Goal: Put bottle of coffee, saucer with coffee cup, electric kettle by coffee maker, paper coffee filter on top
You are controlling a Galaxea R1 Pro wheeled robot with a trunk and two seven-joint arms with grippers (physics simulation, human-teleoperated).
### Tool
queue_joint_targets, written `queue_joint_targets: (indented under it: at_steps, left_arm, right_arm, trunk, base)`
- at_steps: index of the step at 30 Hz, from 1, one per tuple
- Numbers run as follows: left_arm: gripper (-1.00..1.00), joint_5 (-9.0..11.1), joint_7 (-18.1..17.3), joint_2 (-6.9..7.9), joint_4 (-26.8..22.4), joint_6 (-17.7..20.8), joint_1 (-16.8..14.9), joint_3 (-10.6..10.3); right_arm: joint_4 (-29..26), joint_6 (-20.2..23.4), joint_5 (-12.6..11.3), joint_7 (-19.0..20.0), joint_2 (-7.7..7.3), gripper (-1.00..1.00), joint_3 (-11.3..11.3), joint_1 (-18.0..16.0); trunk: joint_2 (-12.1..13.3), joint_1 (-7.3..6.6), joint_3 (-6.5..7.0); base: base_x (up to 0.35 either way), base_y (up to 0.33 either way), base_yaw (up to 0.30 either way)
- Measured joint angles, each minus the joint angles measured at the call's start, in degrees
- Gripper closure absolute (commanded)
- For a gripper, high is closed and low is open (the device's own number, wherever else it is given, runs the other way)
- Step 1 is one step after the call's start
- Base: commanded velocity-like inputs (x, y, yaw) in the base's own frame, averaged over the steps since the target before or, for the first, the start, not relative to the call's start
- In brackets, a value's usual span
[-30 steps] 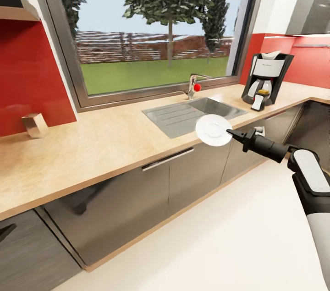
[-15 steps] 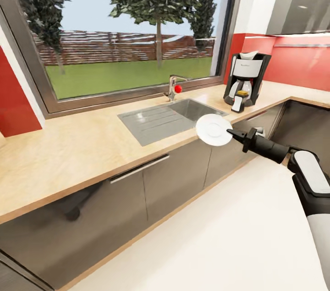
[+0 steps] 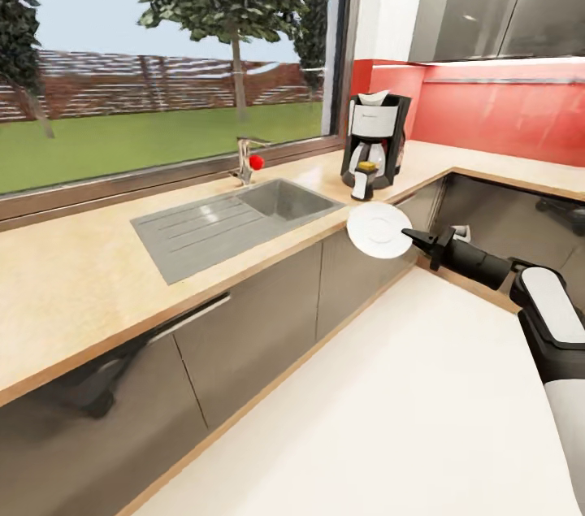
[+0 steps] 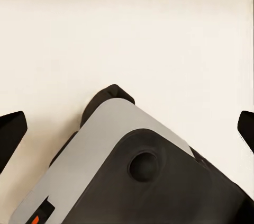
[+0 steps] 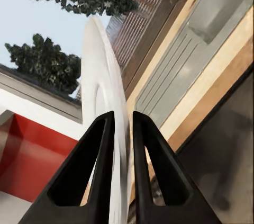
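White round saucer (image 3: 378,230), black jaws pinching rim

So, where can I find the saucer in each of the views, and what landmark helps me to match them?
Head view: the saucer is right of centre, held on edge by the right gripper, in front of the cabinet fronts.
Right wrist view: the saucer is seen edge-on, its rim between the fingers.
Left wrist view: not in it.
Shared landmark: the steel sink in the kitchen countertop.

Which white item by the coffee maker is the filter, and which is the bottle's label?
The paper coffee filter peaks on top of the coffee maker; the bottle of coffee, yellow-capped, stands in front on the countertop.
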Motion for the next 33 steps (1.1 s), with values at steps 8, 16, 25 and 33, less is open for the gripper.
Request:
queue_joint_targets:
  at_steps: [8,16,25,33]
  left_arm:
    - [-1.0,0.0,0.1,0.0,0.0,0.0,0.0,0.0]
    - [-1.0,0.0,0.1,0.0,0.0,0.0,0.0,0.0]
    - [-1.0,0.0,0.1,0.0,0.0,0.0,0.0,0.0]
    - [-1.0,0.0,0.1,0.0,0.0,0.0,0.0,0.0]
  right_arm:
    - [0.1,0.0,0.1,0.0,0.0,1.0,0.0,0.0]
    - [0.2,0.0,0.2,0.0,0.0,1.0,0.0,0.0]
    - [0.2,0.0,0.2,0.0,0.06,1.0,0.1,0.0]
    - [0.3,-0.1,0.2,0.0,0.08,1.0,0.1,0.0]
  trunk:
    - [0.0,0.0,0.03]
    - [0.0,0.0,0.03]
    - [0.0,0.0,0.03]
    - [0.0,0.0,0.03]
  base:
    - [0.281,-0.206,-0.141]
    - [0.283,-0.204,-0.256]
    - [0.283,-0.204,-0.268]
    - [0.284,-0.202,-0.23]
